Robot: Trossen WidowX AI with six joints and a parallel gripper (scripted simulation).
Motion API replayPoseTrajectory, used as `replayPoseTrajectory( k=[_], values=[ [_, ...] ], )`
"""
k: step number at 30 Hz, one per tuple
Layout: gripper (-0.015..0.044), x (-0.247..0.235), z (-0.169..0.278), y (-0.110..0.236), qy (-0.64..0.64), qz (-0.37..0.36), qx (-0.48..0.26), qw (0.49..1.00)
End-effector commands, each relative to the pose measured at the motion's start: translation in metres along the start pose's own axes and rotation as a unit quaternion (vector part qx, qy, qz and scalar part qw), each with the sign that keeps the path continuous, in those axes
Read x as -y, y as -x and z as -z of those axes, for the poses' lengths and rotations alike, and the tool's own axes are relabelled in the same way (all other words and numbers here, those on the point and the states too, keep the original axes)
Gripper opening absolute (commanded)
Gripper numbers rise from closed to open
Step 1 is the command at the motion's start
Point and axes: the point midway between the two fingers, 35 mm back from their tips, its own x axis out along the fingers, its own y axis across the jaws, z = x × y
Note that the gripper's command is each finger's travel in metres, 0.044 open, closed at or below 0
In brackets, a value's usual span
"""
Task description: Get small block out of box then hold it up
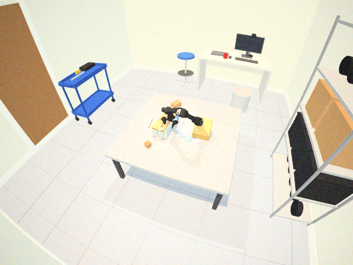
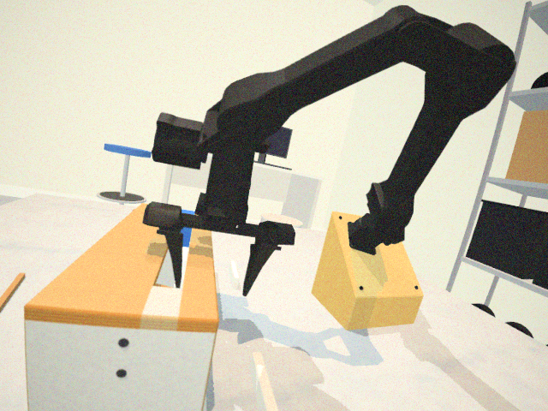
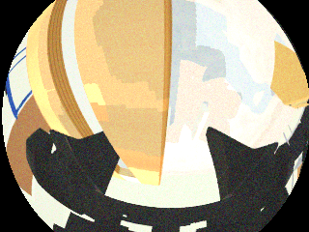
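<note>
The box has an orange top with a narrow slot cut along it and a white end wall. My gripper is open and points straight down. Its left finger reaches into the slot, and its right finger hangs outside the box's right side, well above the table. The box's right wall stands between the fingers. Nothing is held. The small block does not show in any view; the slot's inside is mostly hidden by the finger.
The arm stands on a yellow wedge-shaped base right of the box. A small orange cube lies on the table in front of the box, a tan block behind it, and a thin orange stick to its left.
</note>
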Motion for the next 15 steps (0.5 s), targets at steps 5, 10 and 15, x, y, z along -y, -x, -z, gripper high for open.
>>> replayPoseTrajectory(
  k=[5,10,15],
  values=[
    [0.0400,0.000,0.007,-0.004,0.000,0.002,0.001,1.000],
    [0.0400,0.000,0.012,-0.005,0.000,0.002,0.001,1.000],
    [0.0400,0.000,0.017,-0.007,0.000,0.002,0.000,1.000]
  ],
)
